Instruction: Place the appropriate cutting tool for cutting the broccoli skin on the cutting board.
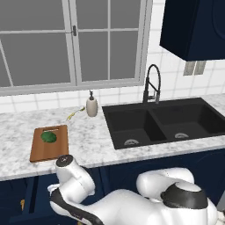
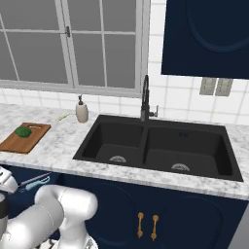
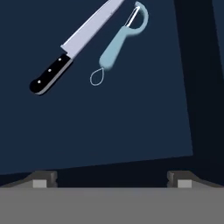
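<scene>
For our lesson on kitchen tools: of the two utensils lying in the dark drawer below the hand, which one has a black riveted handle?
The knife: black handle with pale rivets and a long silver blade. The peeler beside it is light blue, with a loop at its end.

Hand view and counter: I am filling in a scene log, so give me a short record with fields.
knife: black handle, silver blade, lying on a dark blue surface
peeler: light blue, beside the knife, apart from it
pincer: open, holding nothing
cutting board: on the marble counter
broccoli: on the board
sink: black, double basin
</scene>
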Motion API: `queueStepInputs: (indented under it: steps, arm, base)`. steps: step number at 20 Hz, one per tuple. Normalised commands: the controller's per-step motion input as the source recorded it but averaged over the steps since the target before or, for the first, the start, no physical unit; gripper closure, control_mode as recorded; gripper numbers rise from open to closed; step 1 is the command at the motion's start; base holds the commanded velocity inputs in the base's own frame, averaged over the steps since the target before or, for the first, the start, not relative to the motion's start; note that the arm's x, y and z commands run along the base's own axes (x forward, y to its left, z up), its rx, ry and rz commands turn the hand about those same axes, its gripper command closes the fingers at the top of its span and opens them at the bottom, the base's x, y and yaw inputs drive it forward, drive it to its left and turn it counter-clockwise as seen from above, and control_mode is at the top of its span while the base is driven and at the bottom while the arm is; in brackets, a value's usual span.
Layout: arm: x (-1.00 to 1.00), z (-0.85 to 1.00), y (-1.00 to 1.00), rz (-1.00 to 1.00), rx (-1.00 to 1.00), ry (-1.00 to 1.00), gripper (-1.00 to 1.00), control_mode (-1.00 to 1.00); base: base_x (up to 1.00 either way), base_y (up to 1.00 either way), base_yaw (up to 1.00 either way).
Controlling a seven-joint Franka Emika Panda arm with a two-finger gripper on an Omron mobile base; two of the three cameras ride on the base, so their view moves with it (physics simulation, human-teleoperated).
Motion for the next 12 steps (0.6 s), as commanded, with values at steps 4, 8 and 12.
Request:
queueStepInputs:
  steps: [4,8,12]
  arm:
    - [0.09,-0.17,0.2,0.0,-0.12,0.16,-1.0,-1.0]
    - [0.0,-0.24,0.16,0.0,-0.07,0.12,-1.0,-1.0]
    - [0.0,-0.28,0.06,0.0,-0.08,0.04,-1.0,-1.0]
  base:
    - [0.0,0.0,0.0]
    - [0.0,0.0,0.0]
    - [0.0,0.0,0.0]
